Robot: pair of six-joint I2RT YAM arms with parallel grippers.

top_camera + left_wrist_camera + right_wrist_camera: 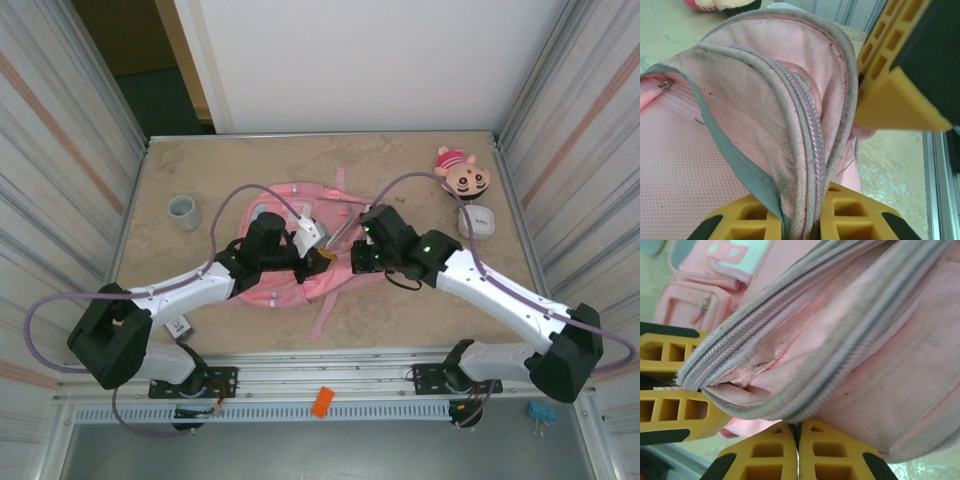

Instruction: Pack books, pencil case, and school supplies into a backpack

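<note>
Yellow plastic on the left gripper (805, 222) and the right gripper (798, 450), moulded with square hollows in a lattice, black strips along the outer edges, wedge-shaped towards the tips. Just behind the jaws, black blocky wrist housings (262, 240), with a small green light (425, 243) on the right one. Further back from the jaws, white forearm shells (185, 288) between black joints. Farthest from the jaws, bulky black shoulder blocks (108, 340) above black bolted base plates (205, 383). Lilac cables (250, 187) looping from behind the jaws back to the shoulders.
</note>
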